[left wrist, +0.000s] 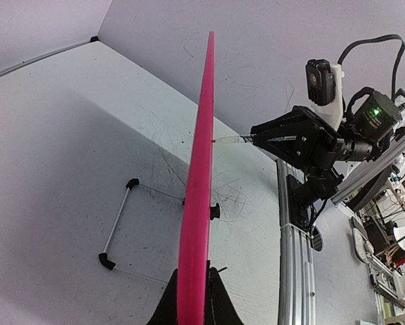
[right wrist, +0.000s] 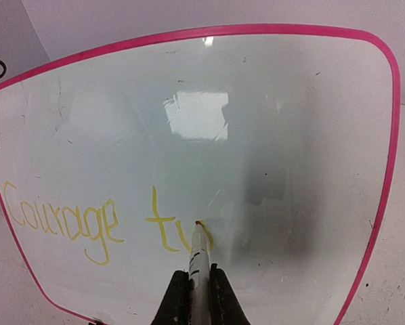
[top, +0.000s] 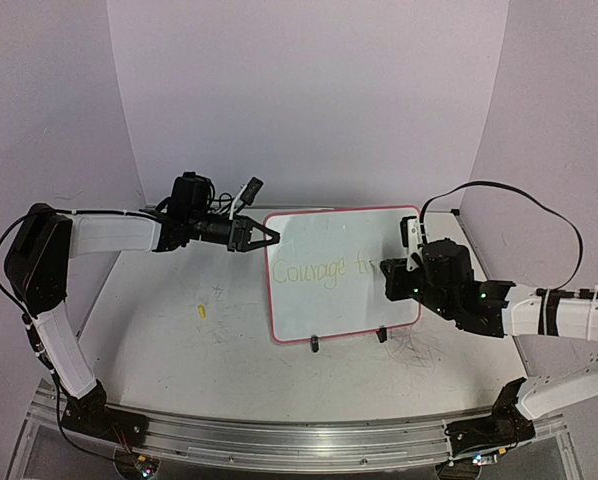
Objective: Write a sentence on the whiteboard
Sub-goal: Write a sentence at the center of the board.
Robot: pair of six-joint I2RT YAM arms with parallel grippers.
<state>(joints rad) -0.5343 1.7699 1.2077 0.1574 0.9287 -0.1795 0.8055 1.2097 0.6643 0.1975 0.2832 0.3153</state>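
Right wrist view is showing the right gripper [right wrist: 197, 288] clamping a marker [right wrist: 197, 261], whose tip is pressing against the whiteboard [right wrist: 290, 135] at the last stroke of the sentence [right wrist: 74, 220]. The sentence is reading "Courage" followed by the first letters of a second word. The whiteboard is standing upright on its feet on the tabletop [top: 179, 340], towards the right side. The left gripper [top: 262, 236] is closed on its upper left edge, steadying it. Judging from this, the writing step is under way and the sentence is far from finished. The next move is calling for light, even pressure as the tip travels rightwards along the same line, with the left arm bracing the board against tipping back.
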